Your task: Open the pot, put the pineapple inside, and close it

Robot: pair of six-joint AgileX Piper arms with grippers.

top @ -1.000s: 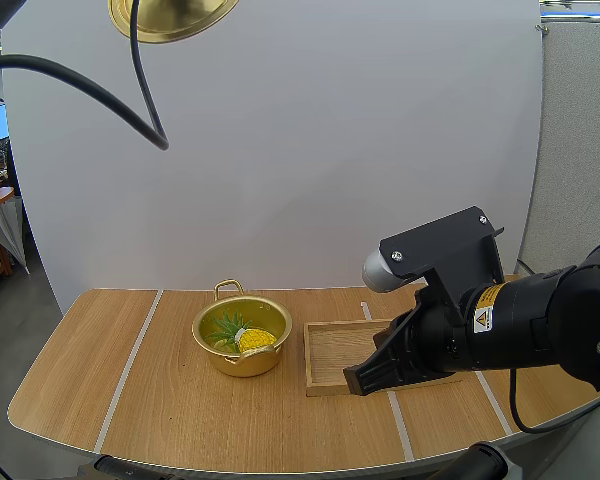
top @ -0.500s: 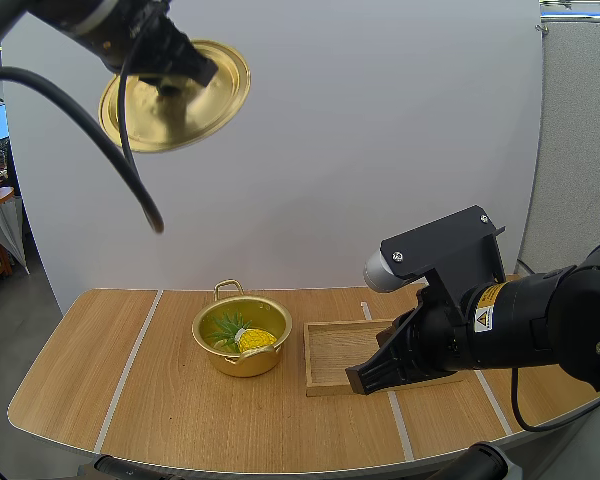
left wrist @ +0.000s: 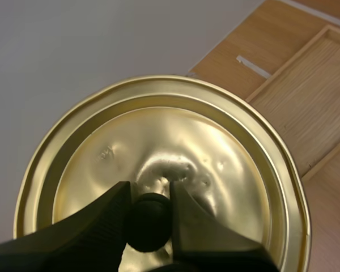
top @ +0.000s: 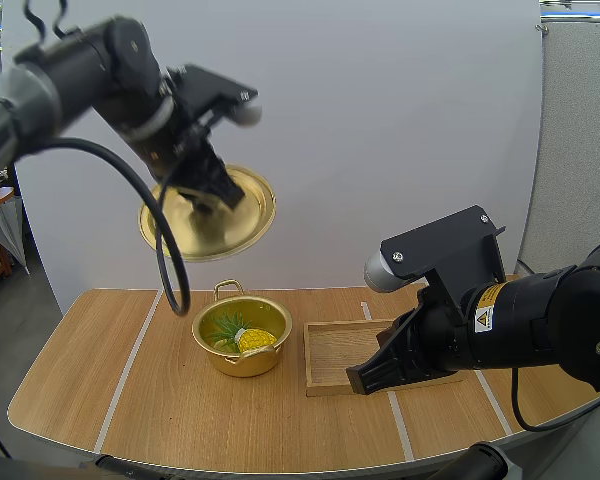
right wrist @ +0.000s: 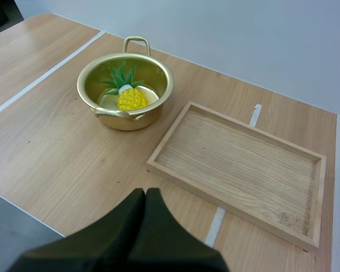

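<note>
A gold pot (top: pixel 242 337) (right wrist: pixel 124 93) stands open on the table with a yellow pineapple (top: pixel 255 340) (right wrist: pixel 131 98) lying inside. My left gripper (top: pixel 202 192) (left wrist: pixel 152 224) is shut on the black knob (left wrist: pixel 149 221) of the gold lid (top: pixel 210 214) (left wrist: pixel 164 164), holding it tilted in the air above and slightly left of the pot. My right gripper (top: pixel 362 382) (right wrist: pixel 144 198) is shut on nothing, hovering over the near edge of the wooden tray (top: pixel 345 355) (right wrist: pixel 238 170), to the right of the pot.
The wooden tray lies right of the pot with nothing on it. White tape lines (top: pixel 130 365) run across the table. Bare wood stretches left of the pot and along the front edge.
My left arm has brought the lid down and to the right, from the upper left corner to just above the pot. The right arm has stayed put.
</note>
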